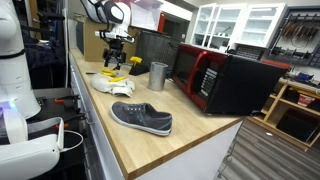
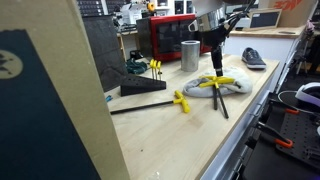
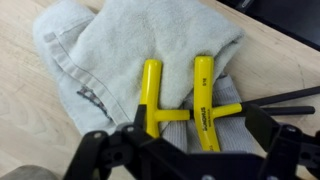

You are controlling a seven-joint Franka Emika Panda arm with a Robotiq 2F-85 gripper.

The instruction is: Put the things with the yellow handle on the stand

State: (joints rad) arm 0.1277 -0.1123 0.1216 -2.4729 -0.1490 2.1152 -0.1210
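Two yellow T-handle tools [image 3: 150, 95] [image 3: 203, 100] lie side by side on a pale crumpled cloth [image 3: 120, 40]; their dark shafts run off to the right. My gripper [image 3: 190, 150] is open and hovers just above them, with a finger on either side of the pair and nothing held. In both exterior views the gripper [image 1: 116, 55] [image 2: 214, 58] hangs over the cloth [image 1: 110, 84] and the tools [image 2: 225, 82]. A third yellow-handled tool [image 2: 181, 101] lies loose on the counter. The dark stand [image 2: 140, 87] holds a few yellow-handled tools upright.
A metal cup [image 1: 158, 76] [image 2: 190, 55] and a red-fronted microwave [image 1: 215, 78] stand behind the cloth. A grey shoe [image 1: 142, 117] [image 2: 253, 58] lies on the wooden counter. The counter's front edge runs close to the cloth.
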